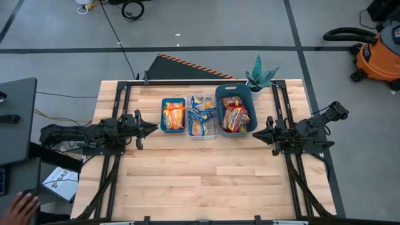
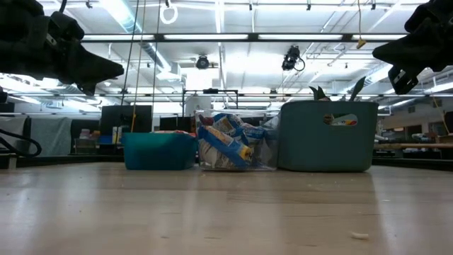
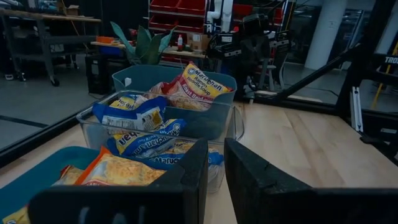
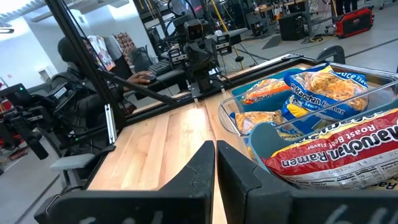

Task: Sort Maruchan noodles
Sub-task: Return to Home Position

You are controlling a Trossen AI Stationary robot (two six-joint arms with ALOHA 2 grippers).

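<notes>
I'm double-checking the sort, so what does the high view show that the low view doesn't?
Only the high view: orange noodle packets in the small teal bin, red noodle packets in the large blue-grey bin. Only the low view: the ceiling lights. Both: the three bins in a row, blue-and-yellow noodle packets in the clear bin, the left gripper and right gripper apart from them.

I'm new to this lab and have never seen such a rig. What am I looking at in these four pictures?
It is a robot with two dark arms at a wooden table. One picture looks down from above, one level across the tabletop, and two from cameras on the wrists. The left gripper and right gripper are both shut and empty, either side of three bins. The orange noodles lie in the teal bin, blue-and-yellow noodles in the clear bin, red noodles in the larger grey-blue bin.
</notes>
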